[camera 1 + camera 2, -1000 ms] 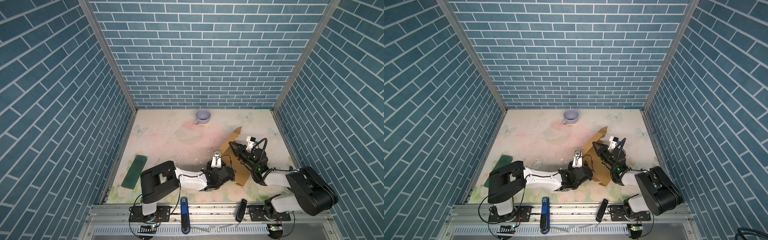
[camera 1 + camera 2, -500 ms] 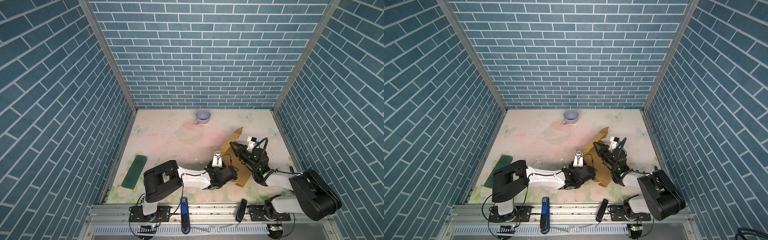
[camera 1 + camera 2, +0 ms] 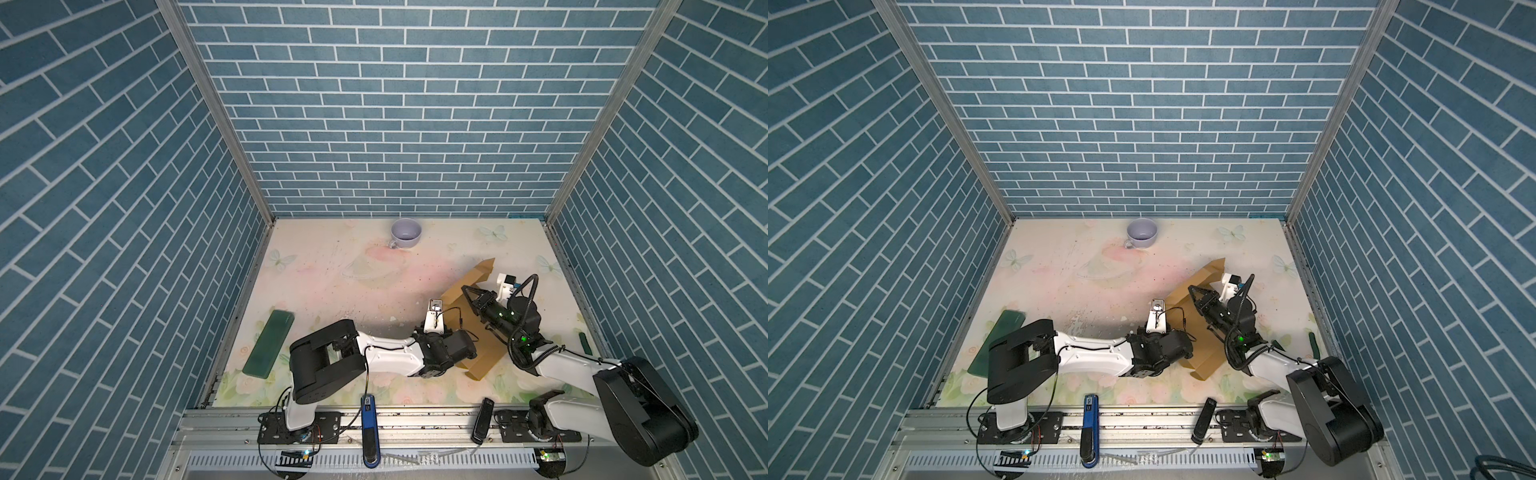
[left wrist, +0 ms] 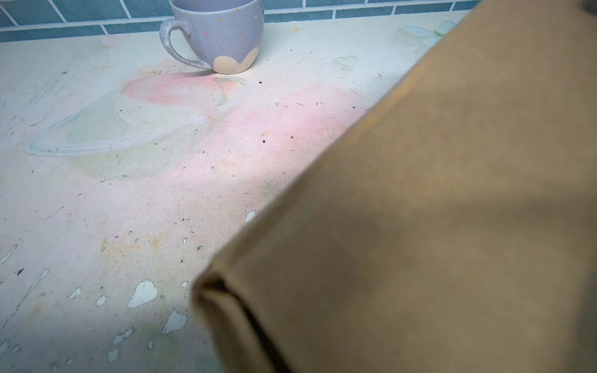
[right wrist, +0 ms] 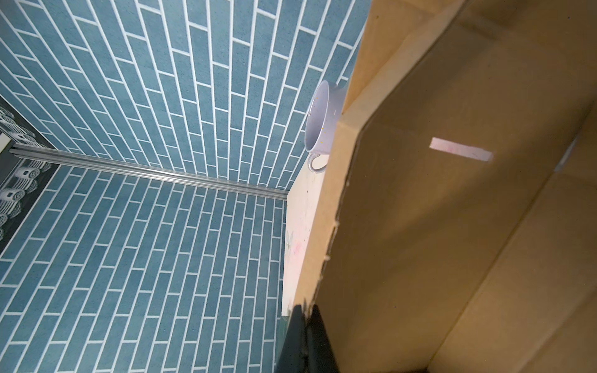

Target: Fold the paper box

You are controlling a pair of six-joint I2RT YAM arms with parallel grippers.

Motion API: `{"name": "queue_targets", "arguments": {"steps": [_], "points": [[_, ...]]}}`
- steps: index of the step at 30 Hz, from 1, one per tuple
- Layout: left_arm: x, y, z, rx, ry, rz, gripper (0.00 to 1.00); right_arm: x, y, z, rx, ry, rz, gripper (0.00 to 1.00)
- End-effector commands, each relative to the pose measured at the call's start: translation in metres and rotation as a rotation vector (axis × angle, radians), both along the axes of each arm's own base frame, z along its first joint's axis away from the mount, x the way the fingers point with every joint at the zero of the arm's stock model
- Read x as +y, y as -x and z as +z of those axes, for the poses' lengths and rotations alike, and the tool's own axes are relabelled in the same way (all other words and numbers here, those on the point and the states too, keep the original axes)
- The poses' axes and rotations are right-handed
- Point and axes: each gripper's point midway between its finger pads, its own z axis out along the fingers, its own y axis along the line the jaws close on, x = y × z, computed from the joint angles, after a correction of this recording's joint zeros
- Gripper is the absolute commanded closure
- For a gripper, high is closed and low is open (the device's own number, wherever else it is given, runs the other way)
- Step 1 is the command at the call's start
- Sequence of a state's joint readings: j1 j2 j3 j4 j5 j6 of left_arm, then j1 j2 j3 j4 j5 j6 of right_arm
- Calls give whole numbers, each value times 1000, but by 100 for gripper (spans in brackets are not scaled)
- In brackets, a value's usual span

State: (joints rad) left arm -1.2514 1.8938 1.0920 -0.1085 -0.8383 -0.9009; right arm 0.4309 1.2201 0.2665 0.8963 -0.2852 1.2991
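Observation:
The paper box (image 3: 488, 353) (image 3: 1204, 349) is a brown cardboard sheet lying slantwise on the right half of the table, its far flaps raised. My right gripper (image 3: 466, 291) (image 3: 1191, 289) is shut on the thin edge of a raised flap. In the right wrist view its black fingers (image 5: 292, 339) pinch that edge, and the paper box (image 5: 452, 210) fills the right side. My left gripper (image 3: 471, 353) (image 3: 1190, 347) lies low against the sheet's near left edge. In the left wrist view the paper box (image 4: 436, 210) hides the jaws.
A lilac mug (image 3: 406, 234) (image 3: 1142, 234) (image 4: 219, 35) (image 5: 319, 126) stands at the back middle. A dark green flat board (image 3: 269, 345) (image 3: 994, 345) lies near the left wall. A blue tool (image 3: 369, 428) and a black one (image 3: 482, 419) rest on the front rail.
My left gripper has hardly moved by the paper box's near edge. The right arm's elbow has swung toward the near right. The box has hardly shifted.

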Motion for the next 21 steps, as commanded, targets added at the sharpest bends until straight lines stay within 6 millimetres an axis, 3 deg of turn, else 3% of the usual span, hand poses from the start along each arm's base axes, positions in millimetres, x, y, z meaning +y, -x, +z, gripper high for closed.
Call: {"name": "queue_targets", "arguments": {"steps": [1,4,15,21], "points": [[4,-11,12,-50,-25,38,77,2,3,-2,-1,82,28,100],[8,-15,13,-62,-38,46,78,1,4,2,-1,96,25,98],[19,-28,9,-74,-98,38,79,-6,11,13,7,125,7,75],[32,-37,2,-58,-109,20,80,-12,17,23,10,147,-4,69]]}}
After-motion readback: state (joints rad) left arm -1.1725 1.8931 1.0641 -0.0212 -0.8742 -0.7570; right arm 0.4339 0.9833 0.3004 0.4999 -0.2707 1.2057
